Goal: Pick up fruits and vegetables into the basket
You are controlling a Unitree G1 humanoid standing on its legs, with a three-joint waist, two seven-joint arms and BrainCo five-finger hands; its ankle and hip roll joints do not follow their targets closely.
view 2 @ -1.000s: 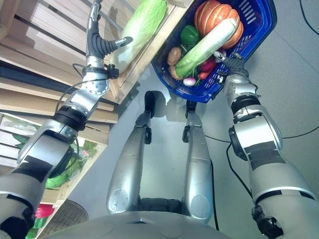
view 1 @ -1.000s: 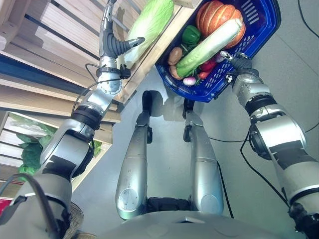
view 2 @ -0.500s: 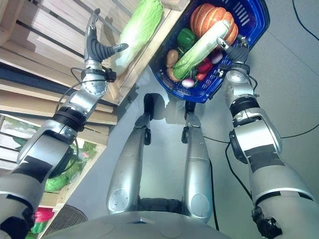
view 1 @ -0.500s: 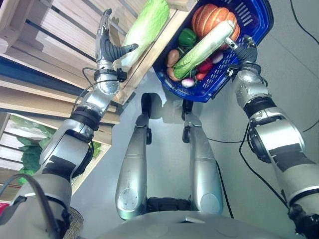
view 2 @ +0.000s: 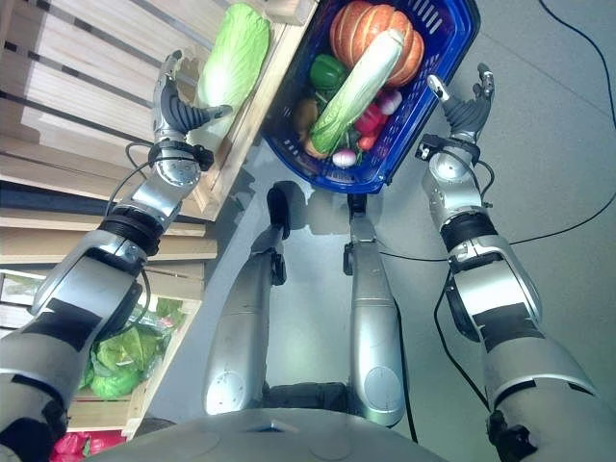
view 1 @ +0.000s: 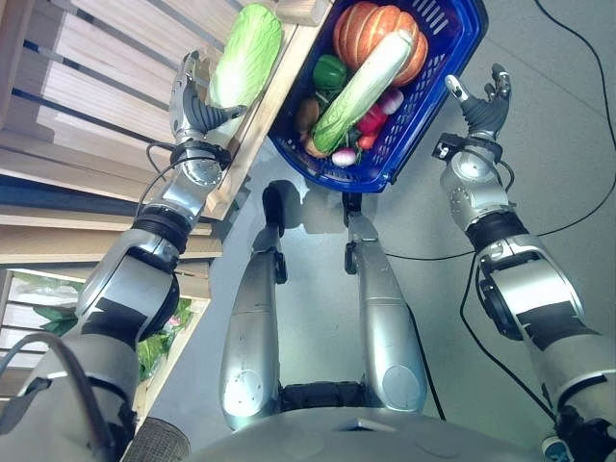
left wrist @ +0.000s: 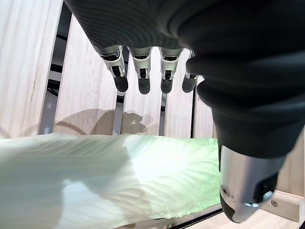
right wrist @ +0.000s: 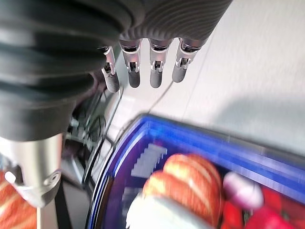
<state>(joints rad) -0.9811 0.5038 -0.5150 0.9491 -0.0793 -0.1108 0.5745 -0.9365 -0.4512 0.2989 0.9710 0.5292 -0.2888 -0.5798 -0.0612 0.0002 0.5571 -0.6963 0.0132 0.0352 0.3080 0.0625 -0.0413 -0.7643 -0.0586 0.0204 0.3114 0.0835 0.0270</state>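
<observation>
My left arm is stretched up and forward from the lower left, and the left hand [view 1: 195, 101] sits raised over the wooden slatted shelf [view 1: 106, 58] with its fingers [left wrist: 141, 71] straight and spread in a row, the thumb held apart, nothing between them. Just beside that hand, on the thumb side, lies the napa cabbage [view 1: 245, 53], long and pale green, resting on the slats along the shelf's front rail; in the left wrist view it stretches right under the palm, and I cannot tell whether the hand touches it.

My right arm reaches up from the lower right, forearm nearly straight, and the right hand [view 1: 484, 101] is lifted with its fingers [right wrist: 156, 67] relaxed and open, thumb out to the side, holding nothing. It hangs over the grey floor [view 1: 568, 144], just beside the right side of the blue basket [view 1: 452, 67] but apart from its rim.

The basket stands between my two hands, against the shelf edge. Inside it I see an orange pumpkin [view 1: 361, 29] farthest off, a long pale green-white vegetable [view 1: 361, 82] lying slantwise across the load, a green pepper [view 1: 329, 71], a brown potato [view 1: 307, 114], red peppers [view 1: 371, 120] and a small pinkish radish [view 1: 344, 156] at the near end.
</observation>
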